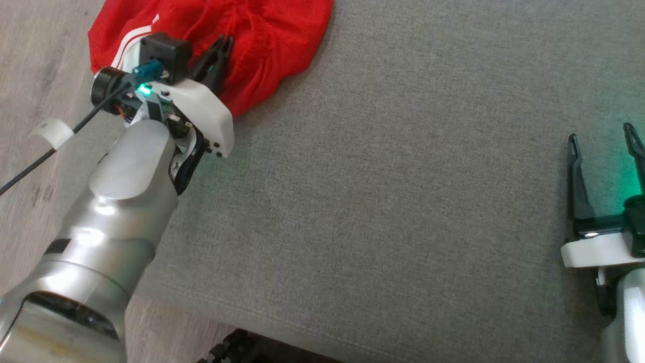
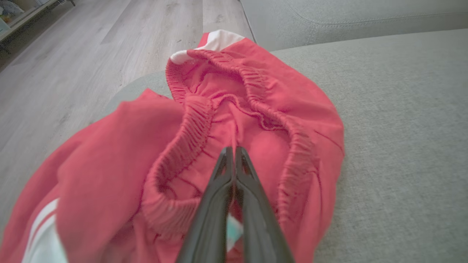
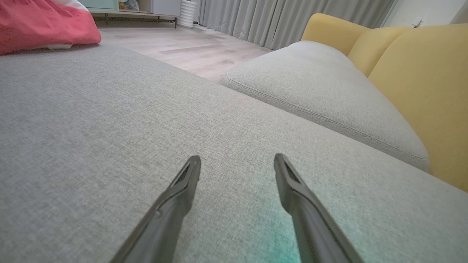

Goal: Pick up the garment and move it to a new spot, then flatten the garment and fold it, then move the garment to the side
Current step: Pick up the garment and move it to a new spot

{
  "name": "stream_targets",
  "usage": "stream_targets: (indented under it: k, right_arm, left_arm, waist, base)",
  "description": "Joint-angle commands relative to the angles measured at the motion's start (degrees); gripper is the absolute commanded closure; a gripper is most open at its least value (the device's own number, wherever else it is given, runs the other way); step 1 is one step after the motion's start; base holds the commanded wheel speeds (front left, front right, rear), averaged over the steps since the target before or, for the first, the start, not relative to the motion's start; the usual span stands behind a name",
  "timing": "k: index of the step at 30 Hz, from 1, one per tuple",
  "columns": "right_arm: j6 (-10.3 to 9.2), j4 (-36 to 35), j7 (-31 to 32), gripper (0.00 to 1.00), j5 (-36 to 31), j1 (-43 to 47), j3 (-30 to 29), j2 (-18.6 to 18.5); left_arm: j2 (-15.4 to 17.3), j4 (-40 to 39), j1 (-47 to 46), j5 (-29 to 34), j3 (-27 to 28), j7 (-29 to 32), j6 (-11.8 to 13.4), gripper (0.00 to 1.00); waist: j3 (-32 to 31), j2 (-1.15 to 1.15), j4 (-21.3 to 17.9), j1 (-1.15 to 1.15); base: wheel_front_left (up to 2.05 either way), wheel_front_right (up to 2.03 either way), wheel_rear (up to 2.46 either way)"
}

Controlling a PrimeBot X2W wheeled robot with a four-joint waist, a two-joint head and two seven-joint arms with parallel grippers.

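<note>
The garment point(image 1: 262, 45) is a crumpled red heap at the far left corner of the grey cushion; it overhangs the edge. It has a gathered elastic band point(image 2: 186, 146) and white stripes point(image 2: 40, 226). My left gripper point(image 1: 224, 43) reaches into the heap, and in the left wrist view its fingers point(image 2: 234, 149) are shut together, pinching a small fold of red cloth inside the band. My right gripper point(image 1: 599, 133) stands open at the right, just above bare cushion, with nothing between its fingers point(image 3: 237, 157). From there the garment point(image 3: 44, 25) is far off at the upper left.
A wide grey seat cushion point(image 1: 403, 201) stretches between the two arms. Pale wood floor point(image 1: 30, 75) lies beyond its left edge. A second grey cushion point(image 3: 321, 84) and yellow back cushions point(image 3: 420, 91) stand past the right gripper. A black cable point(image 1: 45, 156) trails from the left wrist.
</note>
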Motion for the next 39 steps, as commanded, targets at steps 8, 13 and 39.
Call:
stream_targets:
  k: [8,13,39]
  right_arm:
    - [-0.04,1.03,-0.11,0.0,0.99,0.65,2.73,1.09]
    - [-0.04,1.96,-0.11,0.0,2.04,0.98,3.55,2.53]
    - [-0.04,1.7,-0.11,0.0,17.16,1.29,11.64,5.1]
  left_arm:
    - [7.77,-3.57,-6.04,-3.14,-4.69,-8.34,0.1,1.0]
    - [9.74,-6.3,-9.89,-1.84,-5.68,-11.37,0.1,1.0]
    - [8.42,-20.87,-15.36,4.51,-16.92,-10.31,0.11,1.0]
  waist:
    - [-5.41,0.0,-1.14,0.0]
    - [-10.01,0.0,-2.98,0.0]
    - [-19.81,0.0,-37.74,0.0]
  base:
    - [0.0,0.0,0.0]
    - [0.0,0.0,0.0]
    - [0.0,0.0,0.0]
